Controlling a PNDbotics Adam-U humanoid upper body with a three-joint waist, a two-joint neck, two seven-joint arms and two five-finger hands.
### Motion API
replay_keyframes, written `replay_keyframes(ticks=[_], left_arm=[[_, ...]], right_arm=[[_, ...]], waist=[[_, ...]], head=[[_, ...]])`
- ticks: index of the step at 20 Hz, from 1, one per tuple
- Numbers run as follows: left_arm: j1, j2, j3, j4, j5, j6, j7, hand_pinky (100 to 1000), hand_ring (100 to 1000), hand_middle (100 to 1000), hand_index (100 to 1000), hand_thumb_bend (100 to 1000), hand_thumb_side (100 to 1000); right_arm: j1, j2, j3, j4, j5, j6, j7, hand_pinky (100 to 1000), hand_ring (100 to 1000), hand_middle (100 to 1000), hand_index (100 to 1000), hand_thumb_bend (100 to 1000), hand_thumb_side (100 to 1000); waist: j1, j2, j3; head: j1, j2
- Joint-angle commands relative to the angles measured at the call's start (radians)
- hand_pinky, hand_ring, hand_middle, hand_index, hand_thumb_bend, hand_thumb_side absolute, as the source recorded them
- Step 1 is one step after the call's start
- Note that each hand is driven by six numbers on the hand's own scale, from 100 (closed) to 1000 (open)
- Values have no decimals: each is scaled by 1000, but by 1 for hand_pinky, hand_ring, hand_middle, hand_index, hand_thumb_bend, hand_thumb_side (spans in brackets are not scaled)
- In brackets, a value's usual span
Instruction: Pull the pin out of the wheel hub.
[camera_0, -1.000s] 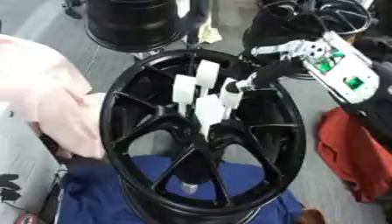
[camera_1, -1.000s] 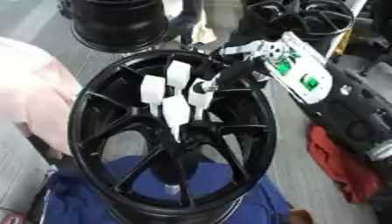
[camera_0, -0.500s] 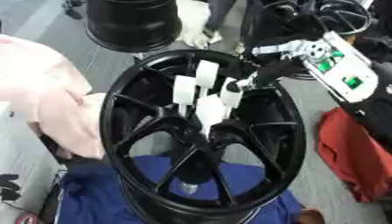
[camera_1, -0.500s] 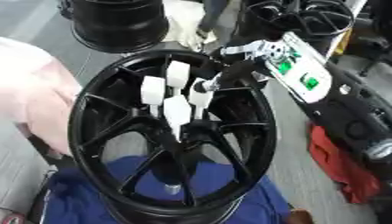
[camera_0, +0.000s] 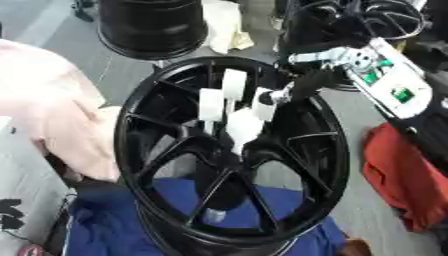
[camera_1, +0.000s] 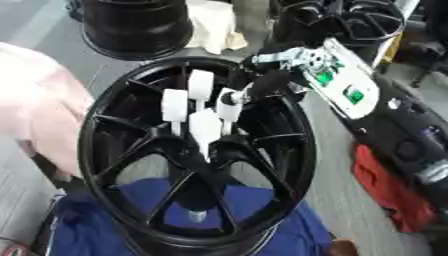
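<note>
Looking down through the head camera, we see a large black wheel (camera_0: 232, 155) standing tilted toward us, its lower rim resting on a blue cloth (camera_0: 131, 220). Its spokes run from the rim into the hub (camera_0: 229, 150) at the middle.

Our right hand (camera_0: 234, 107) reaches in from the upper right, its arm (camera_1: 337, 80) showing a white panel with green spots. Four white blocks on stems stand up from the wheel around the hub, and the hand's dark fingertip is at the right one. One white block stands near the hub's centre. The fingers look fairly straight and parted, not curled into a fist. We cannot make out the pin itself: the hub's middle is partly covered by the white blocks, and we cannot tell whether any finger and the thumb pinch it. So whether the hand holds anything is unclear to us.

Our left hand does not show in either view.

A pale pink cloth (camera_0: 48, 105) lies at the left, just beside the wheel's rim. A red cloth (camera_0: 402, 175) lies on the floor at the right, near the rim but apart from it. Beyond the wheel, at the top, stands another black wheel (camera_0: 153, 25), and more dark rims (camera_1: 346, 20) sit at the upper right.
</note>
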Motion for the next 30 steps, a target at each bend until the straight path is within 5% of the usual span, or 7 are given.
replay_keyframes(ticks=[1,19,30], left_arm=[[-9,28,4,-14,-2,-101,-96,740,608,581,791,214,723],[-11,28,5,-18,0,-98,-99,740,608,581,791,213,723],[-12,27,7,-24,1,-93,-102,740,608,581,791,214,723]], right_arm=[[-12,-37,-5,-39,-23,8,-8,745,763,750,869,364,526],[-10,-38,18,-51,-38,25,30,746,765,745,866,350,500],[-13,-30,13,-32,-16,22,36,723,722,641,794,173,322]], waist=[[7,-14,1],[6,-13,3],[5,-12,3]], head=[[1,6],[-1,6],[0,6]])
